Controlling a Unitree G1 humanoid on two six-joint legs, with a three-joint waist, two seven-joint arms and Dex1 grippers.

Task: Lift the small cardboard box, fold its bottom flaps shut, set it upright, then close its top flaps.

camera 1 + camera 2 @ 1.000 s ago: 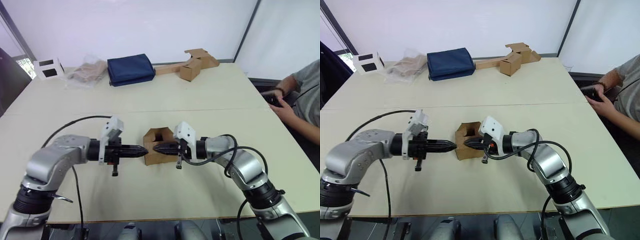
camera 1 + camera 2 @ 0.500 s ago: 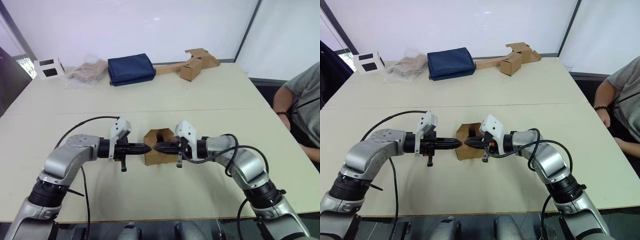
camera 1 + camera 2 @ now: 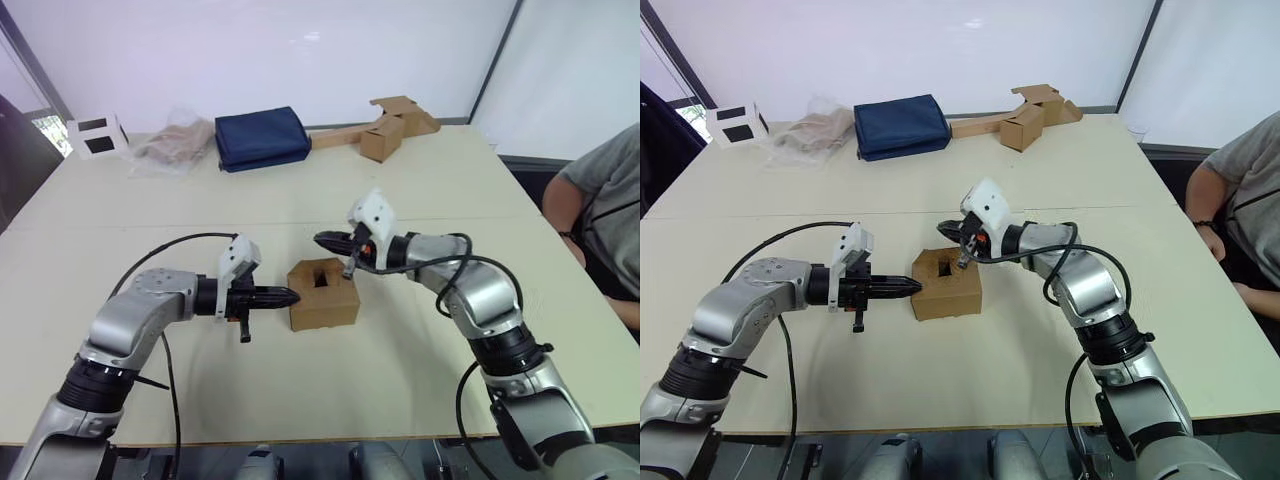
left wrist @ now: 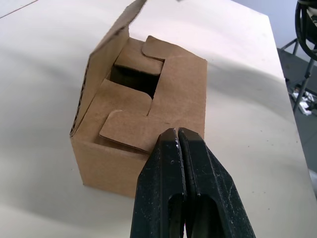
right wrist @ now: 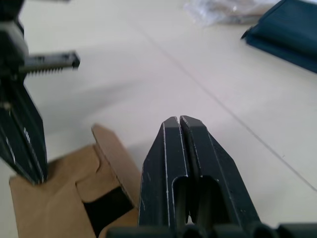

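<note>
The left gripper [image 3: 292, 296] has its two black fingers squeezed tight together, with nothing between them. Its tip pokes at the left side of the small cardboard box [image 3: 323, 294], right at the top edge. It has stayed in that spot since half a second ago.

The box sits upright in the middle of the table [image 3: 420, 190], between the two arms. Its top flaps [image 4: 130, 119] are partly folded in. Some lie almost flat, but a dark square hole shows in the middle. One flap [image 4: 115, 35] on the far side sticks up.

The right gripper [image 3: 944, 229] is the one that has changed. A moment ago it was low down, tip to tip with the left one, pressing at the box. Now it has lifted up and hangs above the far edge of the box, touching nothing. Its fingers are also pinched together and hold nothing.

So the box now looks to be down on its base with the pushing from both sides stopped for now. I think the next job is the top: the standing flap needs to be pushed down to cover the hole.

On the far right, a person [image 3: 603, 215] sits by the table.
</note>
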